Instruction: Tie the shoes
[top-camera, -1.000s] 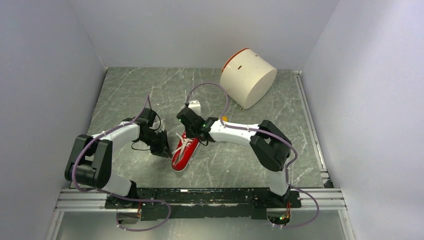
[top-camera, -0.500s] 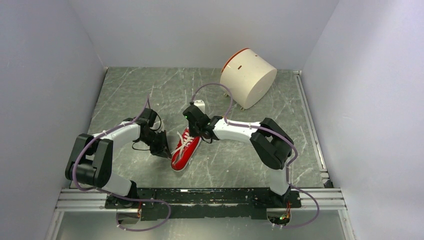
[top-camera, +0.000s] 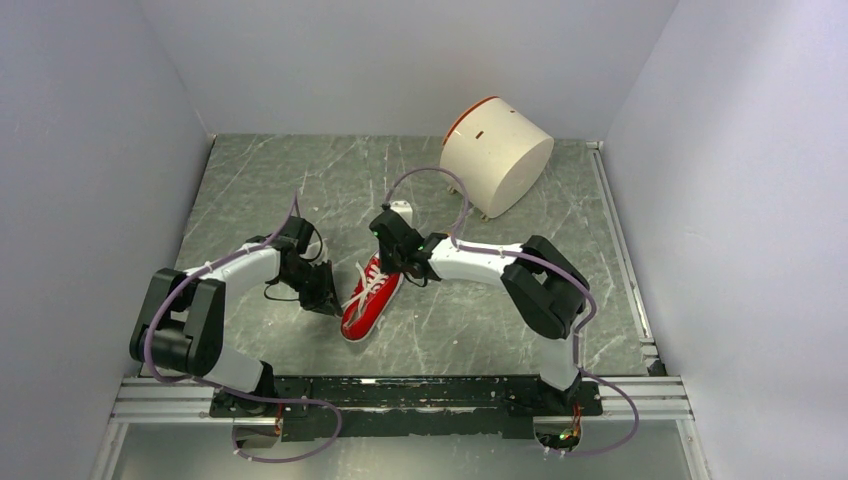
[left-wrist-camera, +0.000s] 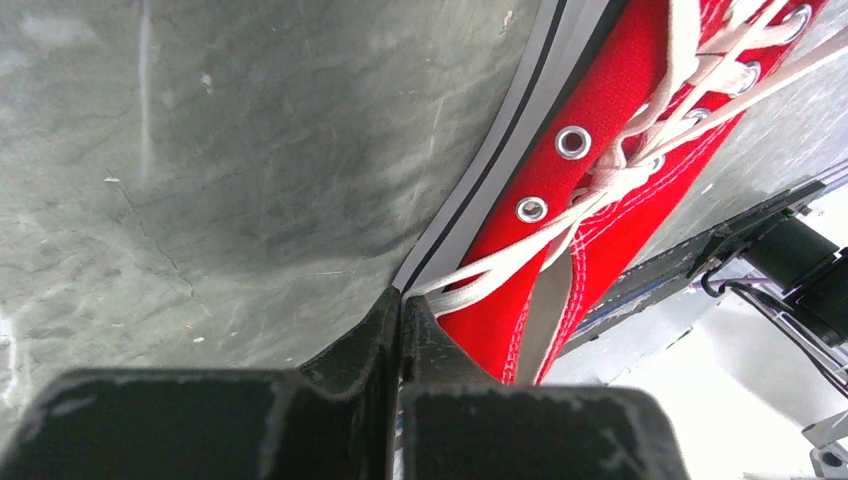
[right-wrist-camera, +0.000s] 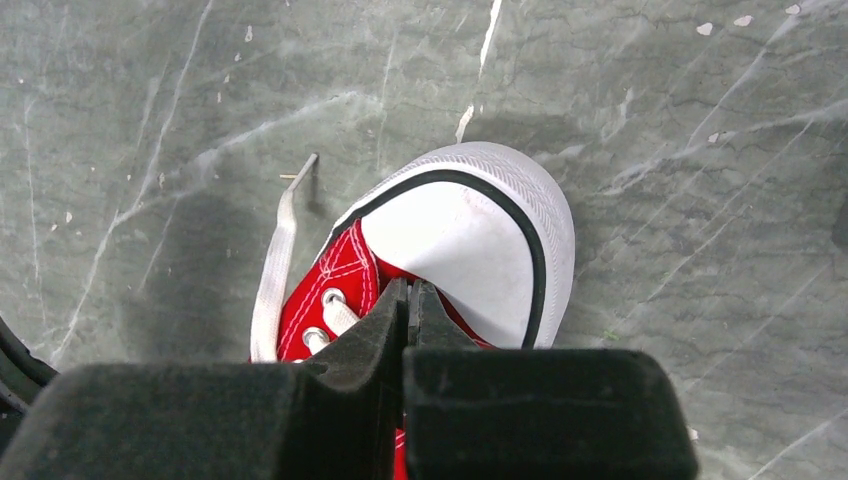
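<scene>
One grey marbled counter (top-camera: 260, 180) carries one white drum (top-camera: 497, 155) (tipped on its side, orange-rimmed), two arms and a single red canvas sneaker (top-camera: 368, 305). The sneaker lies near the counter's middle, between the two pincers. It shows a white rubber sole, a white toe cap (right-wrist-camera: 470, 240), metal eyelets (left-wrist-camera: 572, 142) and white laces (top-camera: 366, 284). The left pincer (left-wrist-camera: 402, 300) sits at the sole's edge, clenched on laces that run into its tips. The right pincer (right-wrist-camera: 410, 295) is clenched above the eyelets just behind the toe cap; whether it grips anything cannot be told. One loose lace end (right-wrist-camera: 272, 285) trails on the counter.
</scene>
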